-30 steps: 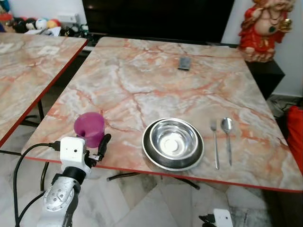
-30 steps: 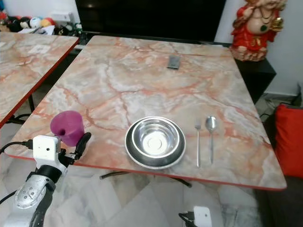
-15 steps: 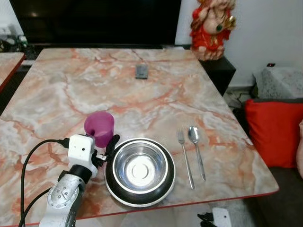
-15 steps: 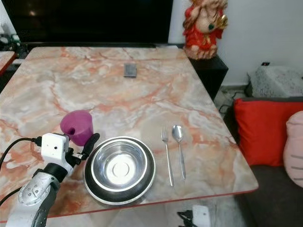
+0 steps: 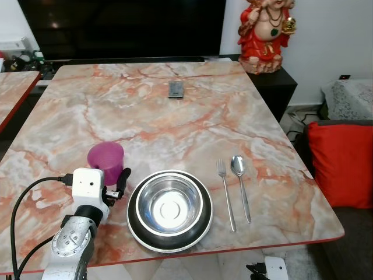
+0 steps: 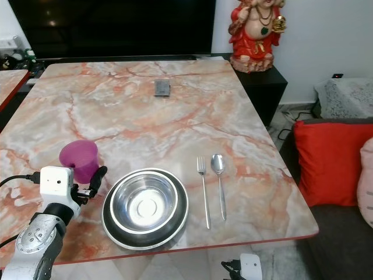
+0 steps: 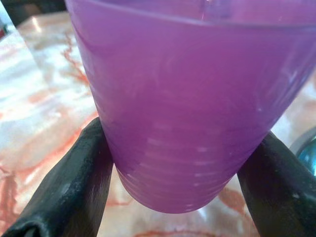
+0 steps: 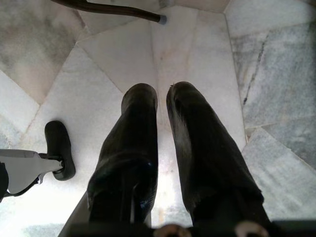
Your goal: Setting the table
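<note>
While left gripper (image 7: 173,163) clamps purple cup (image 5: 105,160) left of bowl (image 5: 169,210), fork (image 5: 225,192) and spoon (image 5: 240,185) already laid; cup unreleased; right gripper (image 8: 165,148) idle, fingers nearly closed

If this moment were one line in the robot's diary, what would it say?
left claw: shut on purple cup | cup: above table, left of steel bowl | fork, spoon: right of bowl | right claw: idle, low

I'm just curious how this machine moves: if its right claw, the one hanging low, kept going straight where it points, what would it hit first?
The right gripper points down at the pale marble floor. Nothing seems to lie between, so it would probably meet the floor first.
</note>
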Controlling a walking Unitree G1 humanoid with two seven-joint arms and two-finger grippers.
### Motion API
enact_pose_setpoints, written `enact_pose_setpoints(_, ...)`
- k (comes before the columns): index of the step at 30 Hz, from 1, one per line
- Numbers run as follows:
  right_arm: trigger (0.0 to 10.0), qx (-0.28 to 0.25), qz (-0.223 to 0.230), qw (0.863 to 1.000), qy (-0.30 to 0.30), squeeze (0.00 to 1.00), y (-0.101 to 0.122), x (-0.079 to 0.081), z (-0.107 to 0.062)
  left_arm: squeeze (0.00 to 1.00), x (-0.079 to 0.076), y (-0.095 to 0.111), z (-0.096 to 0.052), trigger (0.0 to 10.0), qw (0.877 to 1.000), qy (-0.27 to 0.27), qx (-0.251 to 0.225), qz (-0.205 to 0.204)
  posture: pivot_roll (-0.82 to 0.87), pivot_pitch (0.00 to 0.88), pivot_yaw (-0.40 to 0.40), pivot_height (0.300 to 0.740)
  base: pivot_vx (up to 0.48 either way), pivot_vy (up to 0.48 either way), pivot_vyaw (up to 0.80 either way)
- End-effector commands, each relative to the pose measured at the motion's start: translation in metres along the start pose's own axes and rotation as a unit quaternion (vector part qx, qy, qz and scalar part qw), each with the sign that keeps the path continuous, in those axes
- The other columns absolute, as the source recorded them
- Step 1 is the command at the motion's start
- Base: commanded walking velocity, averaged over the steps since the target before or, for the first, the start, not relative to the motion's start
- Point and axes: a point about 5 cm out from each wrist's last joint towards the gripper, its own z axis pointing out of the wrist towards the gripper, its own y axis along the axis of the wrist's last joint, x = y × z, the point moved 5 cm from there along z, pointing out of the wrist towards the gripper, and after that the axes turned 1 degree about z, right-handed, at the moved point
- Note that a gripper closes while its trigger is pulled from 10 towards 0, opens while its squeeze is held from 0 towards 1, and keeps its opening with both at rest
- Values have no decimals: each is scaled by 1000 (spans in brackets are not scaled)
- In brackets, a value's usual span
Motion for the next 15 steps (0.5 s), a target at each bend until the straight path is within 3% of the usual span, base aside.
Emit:
enact_pose_setpoints(1, 10000, 13, 0, 1000, -2, 0, -8, -2, -2, 0, -1, -7, -1, 10000, 1000, -1, 17, 3, 31, 124, -36, 740, 0, 0, 0)
enact_pose_setpoints(8, 10000, 15, -2, 1000, 0, 0, -9, -1, -2, 0, 7, -29, -4, 10000, 998, 23, 63, 4, 21, 116, -27, 740, 0, 0, 0)
enact_pose_setpoints(15, 10000, 17, -3, 1000, -1, 0, -10, -1, -2, 0, 6, -36, -6, 10000, 997, 28, 76, -7, 19, 107, -26, 740, 0, 0, 0)
